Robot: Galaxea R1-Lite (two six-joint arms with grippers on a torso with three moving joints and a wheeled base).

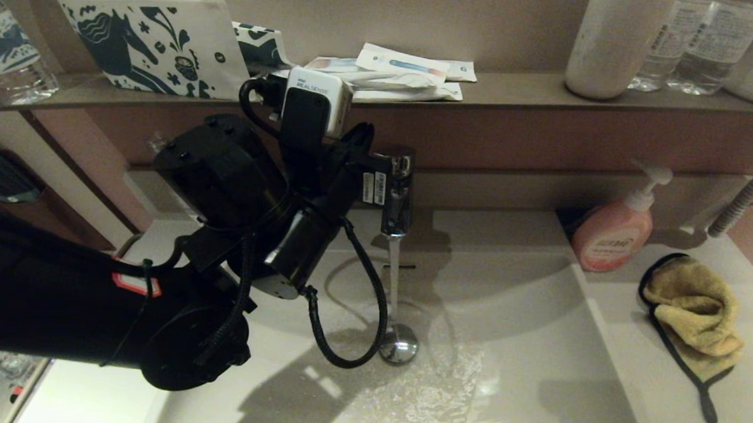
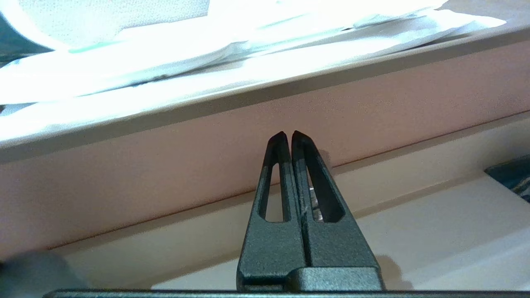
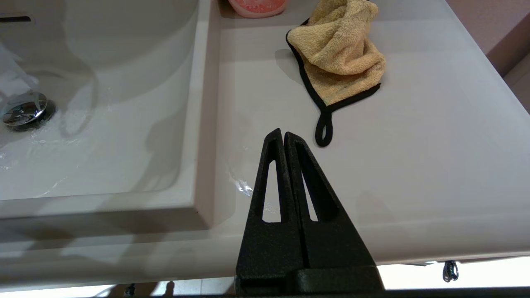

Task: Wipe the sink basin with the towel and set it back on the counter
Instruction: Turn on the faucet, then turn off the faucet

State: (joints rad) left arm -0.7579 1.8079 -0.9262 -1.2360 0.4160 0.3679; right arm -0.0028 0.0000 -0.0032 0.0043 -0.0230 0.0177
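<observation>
The yellow towel [image 1: 693, 311] lies crumpled on the counter [image 1: 636, 388] to the right of the sink basin [image 1: 524, 332], its black loop pointing toward the front. Water runs from the chrome faucet [image 1: 397, 196] down onto the drain plug [image 1: 398, 346]. My left arm [image 1: 223, 230] reaches across the basin to the faucet. The left gripper [image 2: 288, 134] is shut and empty, with a bit of chrome showing behind one finger. My right gripper [image 3: 283, 132], out of the head view, hovers shut and empty over the counter [image 3: 414, 145], just short of the towel [image 3: 339, 62].
A pink soap bottle [image 1: 614, 234] stands behind the towel. The brown shelf [image 1: 515, 93] above the faucet carries pouches, sachets, bottles and cups. A grey hose [image 1: 742, 196] comes down at the far right. Water spreads over the basin floor [image 1: 426, 391].
</observation>
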